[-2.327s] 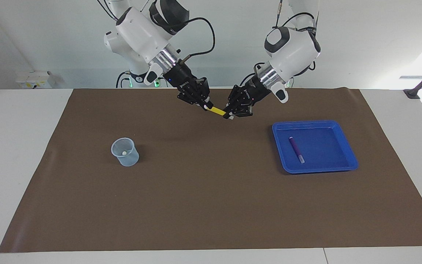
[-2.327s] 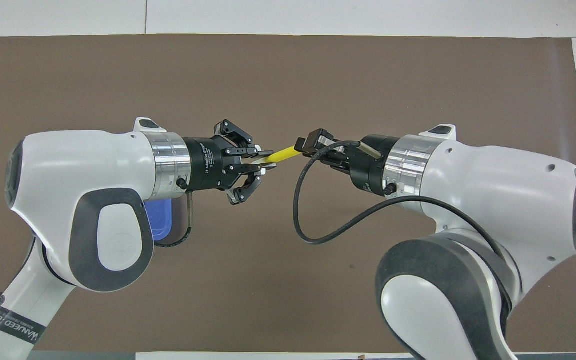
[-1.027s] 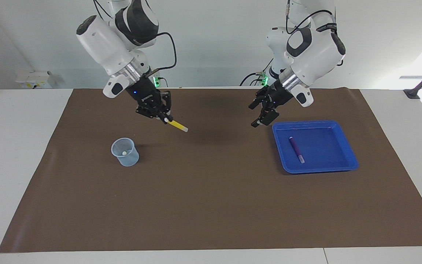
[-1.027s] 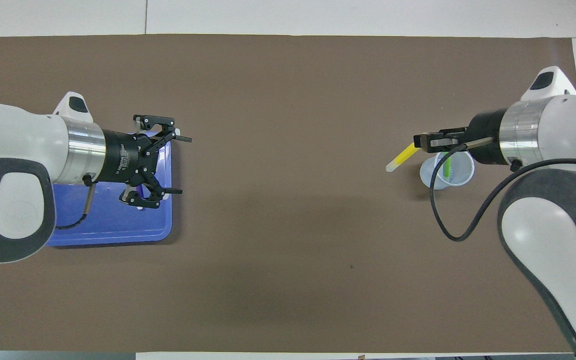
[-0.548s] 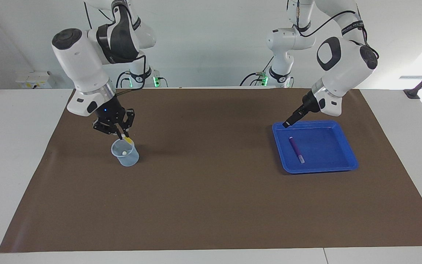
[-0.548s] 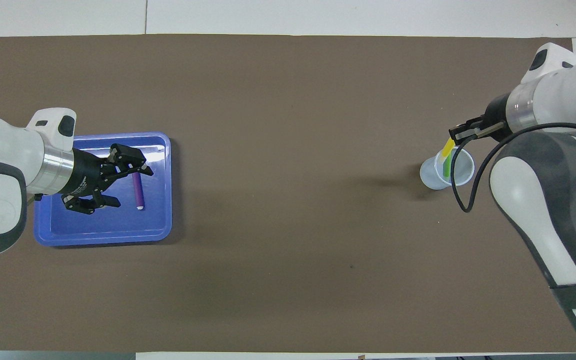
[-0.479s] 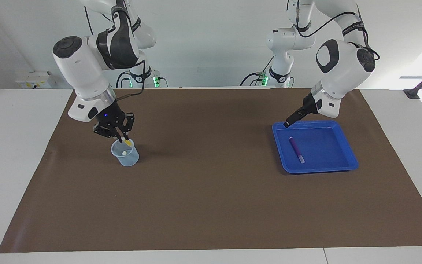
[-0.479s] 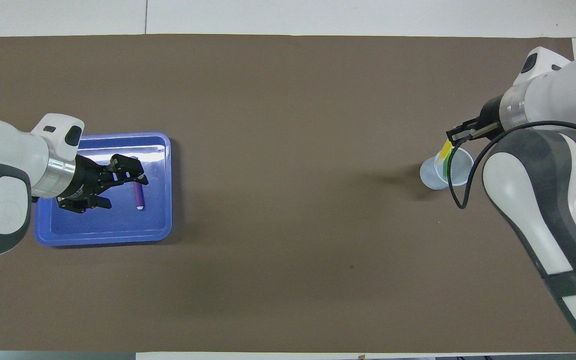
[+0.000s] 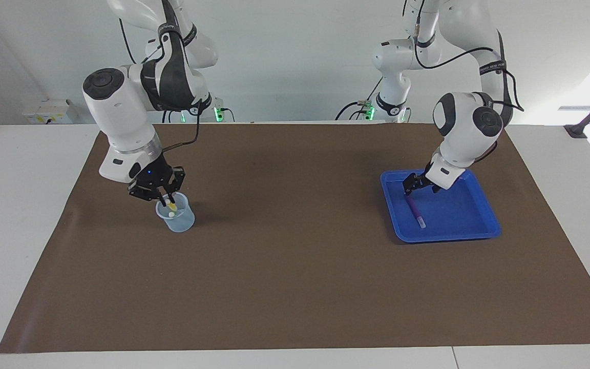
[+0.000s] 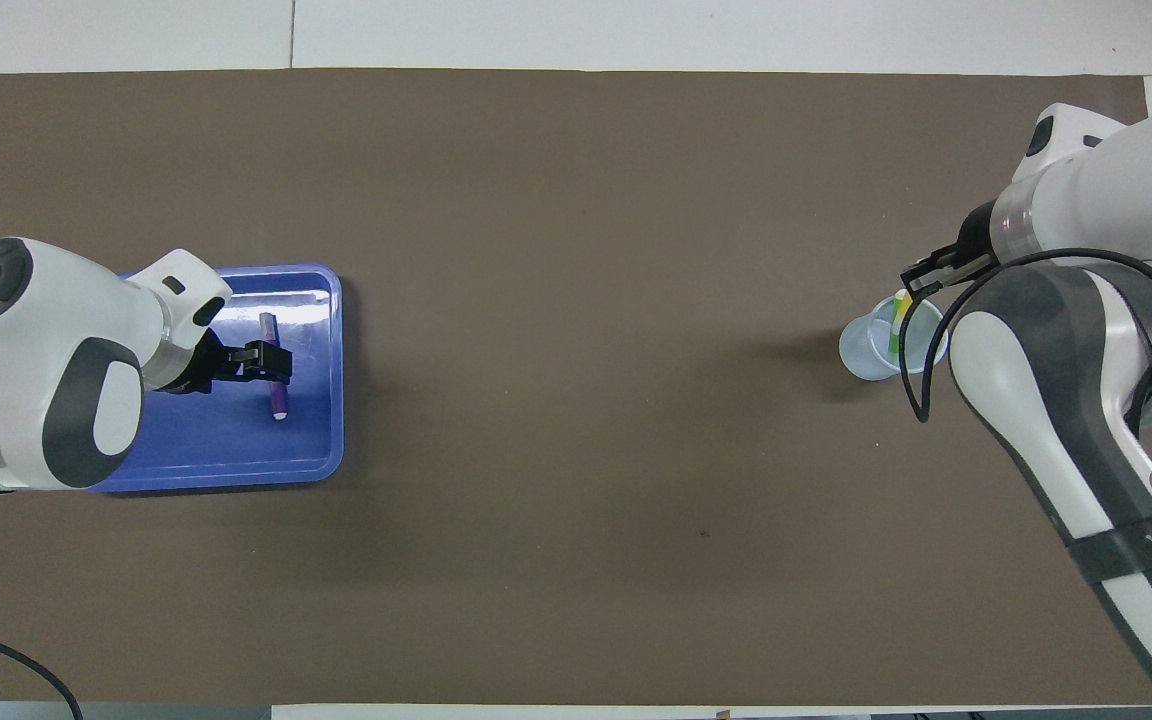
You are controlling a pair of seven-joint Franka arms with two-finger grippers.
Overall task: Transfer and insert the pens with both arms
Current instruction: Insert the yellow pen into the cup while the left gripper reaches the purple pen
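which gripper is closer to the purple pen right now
Left. The left gripper is open, low over the purple pen in the blue tray. The right gripper is at the clear cup at the right arm's end, shut on the yellow pen.

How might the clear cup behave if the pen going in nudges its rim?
The cup looks thin and light, standing loose on the mat, so it would probably slide or tip. The green pen leaning inside may shift its balance.
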